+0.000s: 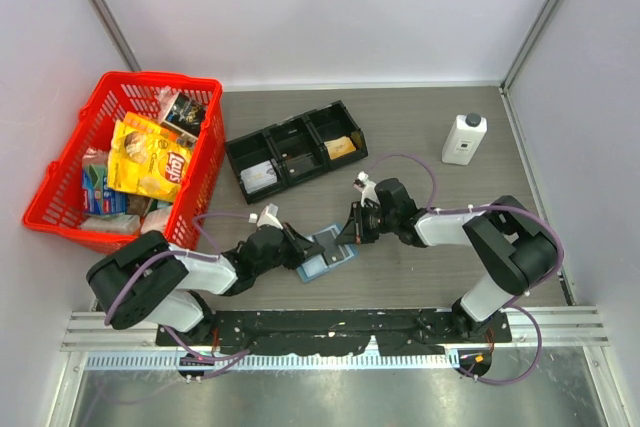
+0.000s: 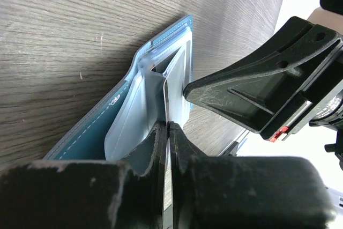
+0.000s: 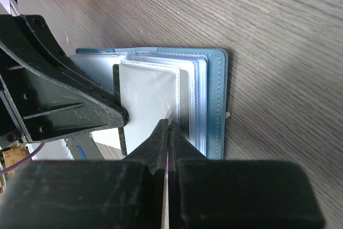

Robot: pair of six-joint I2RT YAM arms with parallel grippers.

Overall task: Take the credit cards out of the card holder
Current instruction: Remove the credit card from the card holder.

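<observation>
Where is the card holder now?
The card holder lies at centre front of the top view, between the left gripper and right gripper, nearer than the black tray.

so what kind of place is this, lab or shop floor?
Most likely a lab robot cell: blank white walls with aluminium frame posts, two arms bolted to a rail at the table edge, and staged props: red basket of snacks, black tray, bottle.
</observation>
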